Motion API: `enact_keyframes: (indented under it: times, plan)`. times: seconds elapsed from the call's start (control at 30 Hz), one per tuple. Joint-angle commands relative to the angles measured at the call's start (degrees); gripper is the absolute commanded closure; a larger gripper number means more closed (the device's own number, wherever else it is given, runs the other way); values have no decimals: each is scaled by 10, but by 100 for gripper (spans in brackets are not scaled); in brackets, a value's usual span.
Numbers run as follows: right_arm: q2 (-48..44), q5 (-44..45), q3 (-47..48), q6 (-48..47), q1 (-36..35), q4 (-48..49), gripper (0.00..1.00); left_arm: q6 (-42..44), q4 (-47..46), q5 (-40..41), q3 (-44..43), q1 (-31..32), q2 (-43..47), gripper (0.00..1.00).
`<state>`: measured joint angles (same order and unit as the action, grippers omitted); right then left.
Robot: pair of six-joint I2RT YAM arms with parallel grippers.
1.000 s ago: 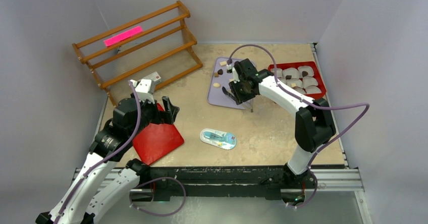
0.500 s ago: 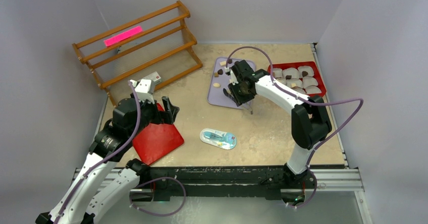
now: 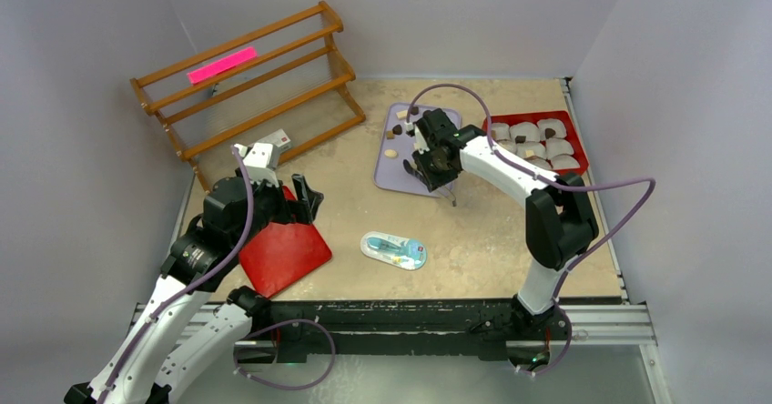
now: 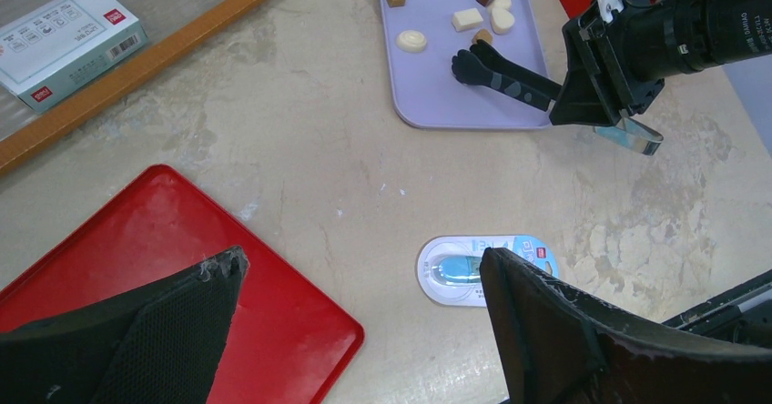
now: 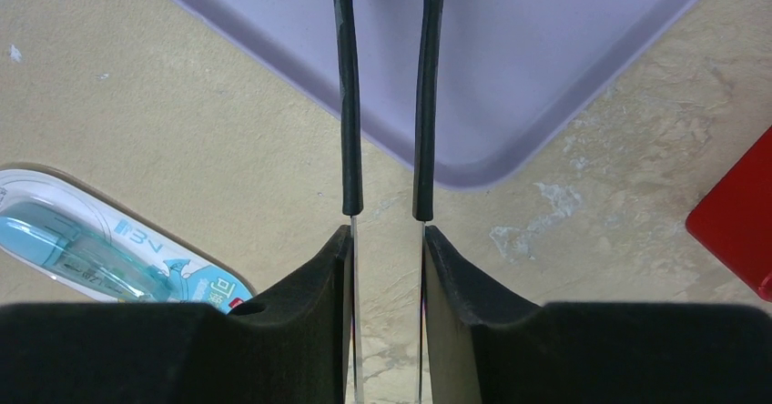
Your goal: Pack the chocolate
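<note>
Chocolate: small dark brown, tan and cream pieces (image 4: 468, 19), scattered loose on the far half of a flat lavender plastic tray (image 4: 455, 104); a few dark pieces also sitting in cups in the red tray at the far right corner.
Lavender tray: lying flat on the beige stone-look tabletop (image 3: 492, 231), towards the far edge, right of centre; near half bare.
Right gripper (image 5: 386, 237): clenched on a pair of slim metal tongs with black sleeved arms (image 5: 346, 104), foam pads pressed against both metal arms.
Tongs: reaching across the near half of the lavender tray; black tips close together, just beside the nearest pale pieces; cannot tell whether touching any.
Left gripper (image 4: 362, 260): released, jaws spread wide, grasping nothing, hanging above the tabletop's left side.
Flat red plastic tray (image 4: 137, 231): by the left edge, partly beneath the left gripper.
Red compartment tray (image 3: 531, 117): at the far right corner, filled with white pleated paper cups (image 3: 525, 131).
Oval blue-and-white packet (image 3: 393, 249): flat on the tabletop, near the near edge, about centre, well apart from both trays.
Slatted brown wooden rack (image 3: 264, 95): at the far left corner, with a pink strip (image 3: 221, 65) on its top slat.
Small white printed carton (image 4: 68, 40): just beside the rack's near rail.
</note>
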<state>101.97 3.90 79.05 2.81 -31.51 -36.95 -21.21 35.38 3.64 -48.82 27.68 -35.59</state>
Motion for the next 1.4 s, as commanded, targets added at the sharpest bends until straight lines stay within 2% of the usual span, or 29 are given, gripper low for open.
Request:
enact_keyframes:
  times: [0.0, 0.67, 0.83, 1.0, 1.13, 1.37]
  plan:
    - [-35, 22, 28, 1, -3, -11, 77, 8, -13, 0, 2, 0, 4, 0]
    - [-83, 64, 66, -3, 12, -22, 81, 9, -15, -18, 4, 0, 4, 0]
    - [-56, 35, 68, 4, 13, -7, 75, 9, -15, -21, 4, 0, 7, 0]
    - [-19, 78, 83, 16, 13, -28, 72, 9, -15, -21, 4, 1, 7, 0]
    - [-6, 82, 84, 7, 16, -20, 71, 9, -15, -21, 4, 1, 7, 0]
    - [9, 80, 90, -5, 19, -18, 64, 9, -15, -20, 5, 1, 4, 0]
